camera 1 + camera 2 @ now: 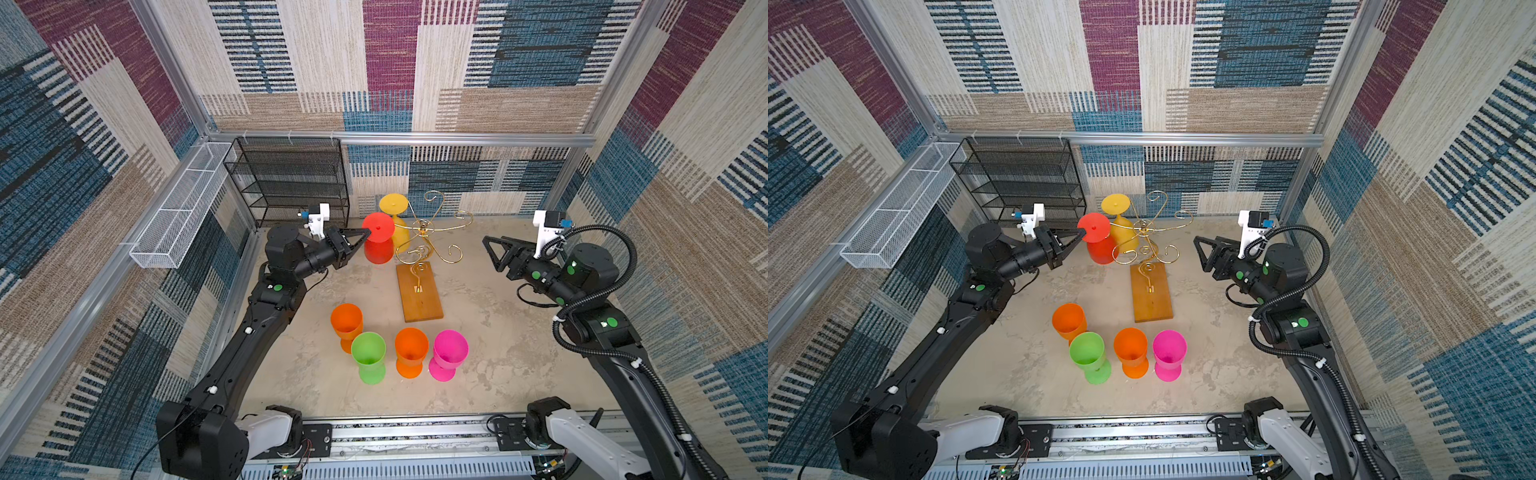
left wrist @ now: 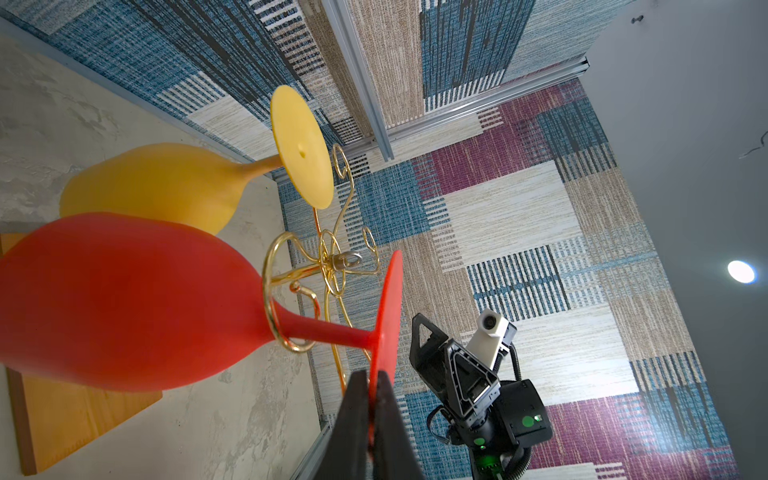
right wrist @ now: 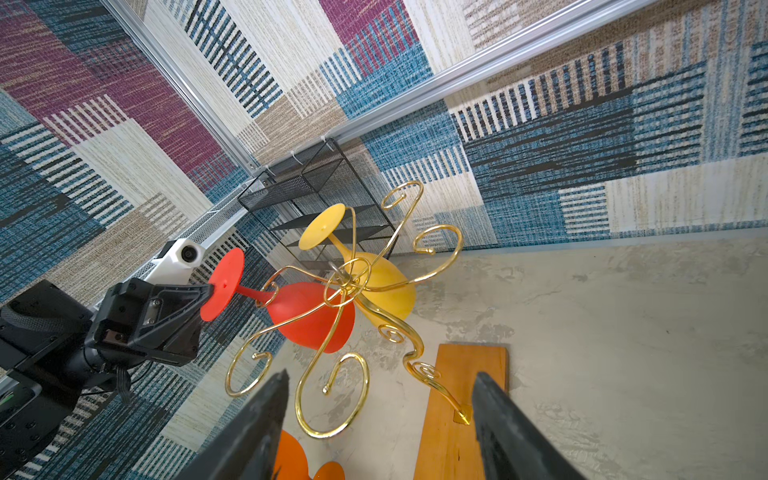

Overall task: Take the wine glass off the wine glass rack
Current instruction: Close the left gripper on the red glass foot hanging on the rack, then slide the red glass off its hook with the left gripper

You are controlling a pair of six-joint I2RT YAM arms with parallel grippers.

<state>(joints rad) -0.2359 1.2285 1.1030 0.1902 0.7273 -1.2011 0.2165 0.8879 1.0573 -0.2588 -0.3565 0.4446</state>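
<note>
Now the left gripper (image 2: 376, 380), pinched shut on the foot rim of the red wine glass (image 2: 124, 299) hanging bowl-down in a curl of the wine glass rack (image 1: 419, 297), should draw the stem slowly out through the curl's gap, keeping it level, while the right gripper (image 1: 491, 254) hangs open off to the side

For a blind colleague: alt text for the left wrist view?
The left claw is shut on the foot of the red wine glass, whose stem sits in a loop of the gold rack. Beside it hangs a yellow glass; beyond, the open right claw.
</note>
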